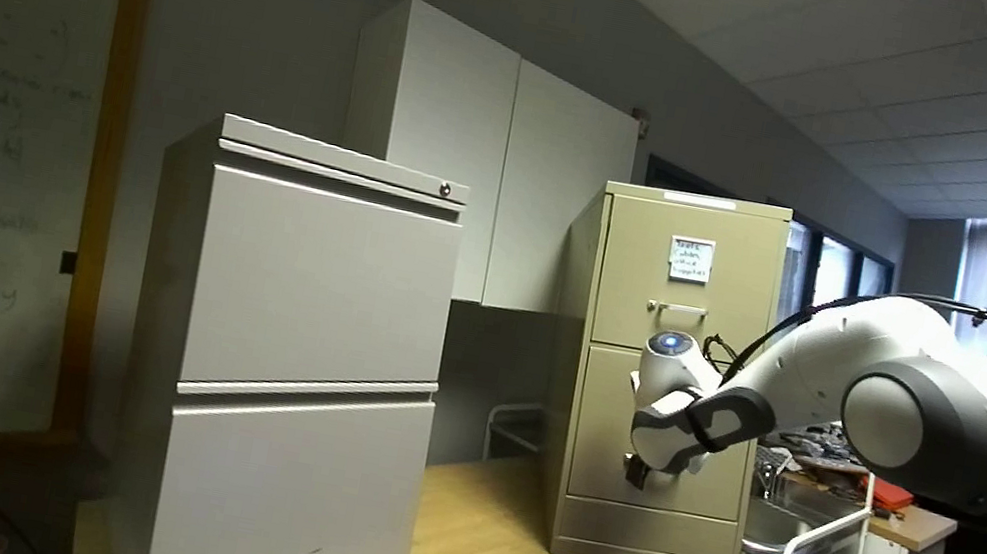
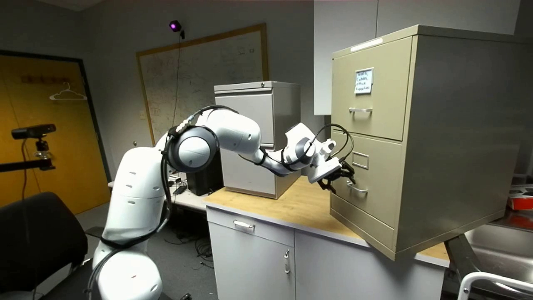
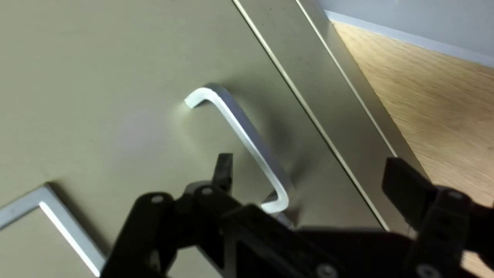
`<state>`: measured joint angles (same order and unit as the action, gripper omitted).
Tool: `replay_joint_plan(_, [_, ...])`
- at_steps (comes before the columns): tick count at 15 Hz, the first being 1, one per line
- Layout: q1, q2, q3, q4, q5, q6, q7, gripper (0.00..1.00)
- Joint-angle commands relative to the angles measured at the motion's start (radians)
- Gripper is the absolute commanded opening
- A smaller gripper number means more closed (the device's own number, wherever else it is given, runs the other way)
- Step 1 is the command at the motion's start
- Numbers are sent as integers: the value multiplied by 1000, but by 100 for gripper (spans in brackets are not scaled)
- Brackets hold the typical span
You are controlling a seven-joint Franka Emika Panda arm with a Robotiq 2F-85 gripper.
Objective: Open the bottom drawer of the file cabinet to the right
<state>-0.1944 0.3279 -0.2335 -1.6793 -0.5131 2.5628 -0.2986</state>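
Approach phase, it seems: gripper [image 3: 308, 166] gaping near the handle [image 3: 251, 143] of the bottom drawer [image 2: 379, 179]; next, centre, clamp, pull!

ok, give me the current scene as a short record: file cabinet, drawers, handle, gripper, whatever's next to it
file cabinet: tan, on the wooden counter, one corner jutting past its edge
top drawer: shut, handwritten card on front
bottom drawer: shut
lower handle: silver, not gripped
gripper: open, near the lower handle; contact unclear
grey cabinet: same counter, both drawers shut
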Motion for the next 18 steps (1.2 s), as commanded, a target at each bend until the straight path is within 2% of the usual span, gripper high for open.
replay_joint_plan(1, [-7, 43, 12, 60, 12, -11, -52, 100])
replay_joint_plan(10, [-12, 135, 39, 147, 81, -83, -100, 100])
replay_joint_plan(14, [-20, 180, 52, 215, 114, -174, -119, 100])
replay_joint_plan(15, [-37, 188, 56, 224, 131, -178, -140, 75])
replay_joint_plan(16, [-42, 189, 58, 234, 140, -189, -147, 75])
replay_joint_plan(18, [-49, 191, 58, 256, 155, -212, -154, 62])
